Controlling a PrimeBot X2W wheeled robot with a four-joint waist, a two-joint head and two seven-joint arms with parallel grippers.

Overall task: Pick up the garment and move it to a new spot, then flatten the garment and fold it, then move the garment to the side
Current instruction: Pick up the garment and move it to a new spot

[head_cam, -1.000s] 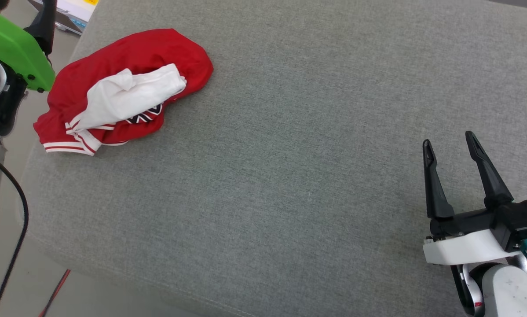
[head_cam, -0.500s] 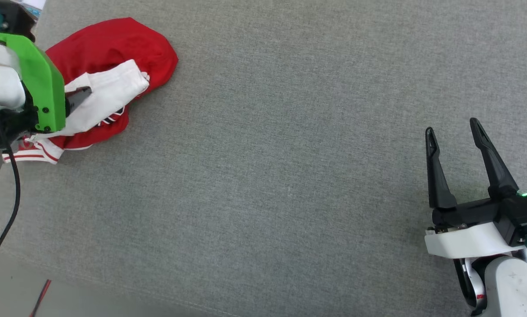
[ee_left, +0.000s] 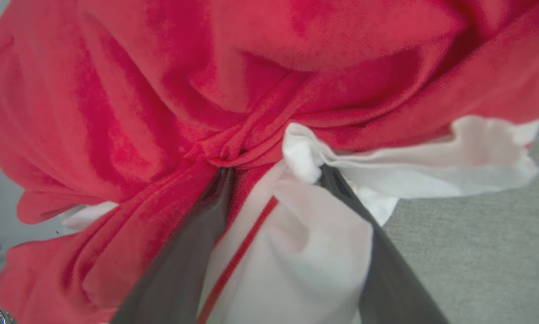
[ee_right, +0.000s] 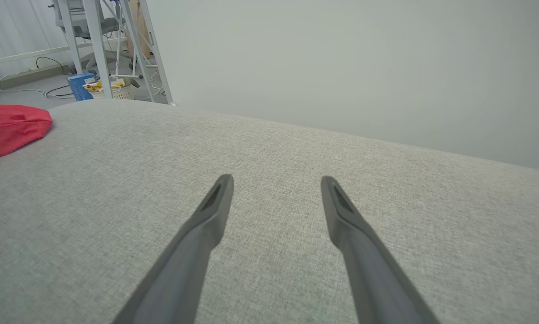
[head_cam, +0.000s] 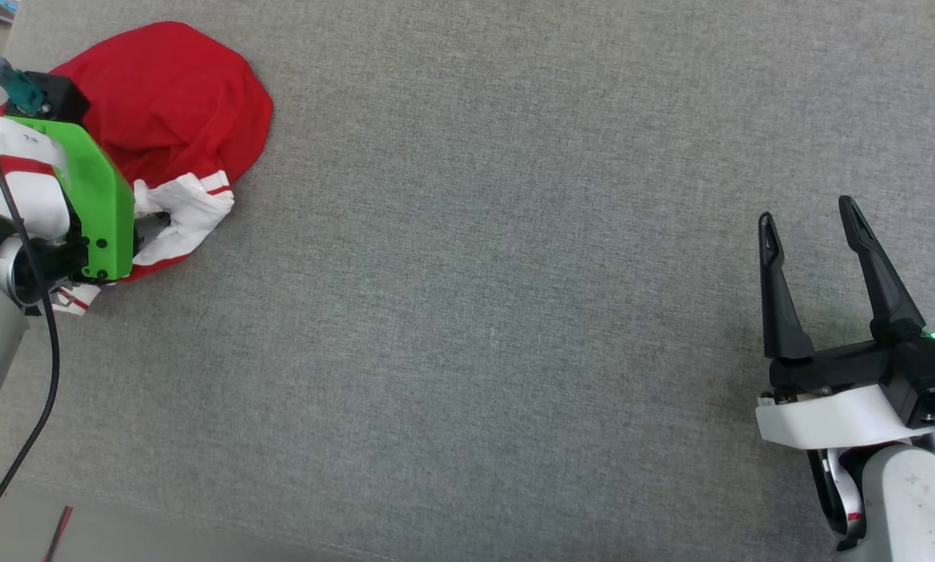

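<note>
1 shirt (head_cam: 171, 101) is lying crumpled in a heap at the far left corner of 1 grey cushion (head_cam: 514, 312), well apart from the right gripper (head_cam: 806, 211). The heap's long axis is running on a slant in the head view, from the near left up toward the far right, with the rounded red bulk at the far end. 1 white sleeve (head_cam: 194, 207) with red stripe trim is sticking out on the near side, its cuff pointing toward the middle of the cushion. The lettering is not showing. There are 2 grippers, each with 2 dark fingers. The left gripper (ee_left: 276, 175) is reaching down into the shirt under 1 green bracket (head_cam: 97, 203), with 1 black cable (head_cam: 46, 375) trailing from the wrist. In the left wrist view its fingers (ee_left: 184, 261) are standing spread wide, the tips pressing into the folds, and a bunch of white sleeve cloth is sitting loose between them rather than being pinched. A second scrap of white is peeking out at that view's left, too small to identify. The right gripper is hovering over bare cushion at the near right, its jaws gaping wide and holding nothing. In the right wrist view, 1 red edge of the shirt (ee_right: 8, 128) is showing at far left.
</note>
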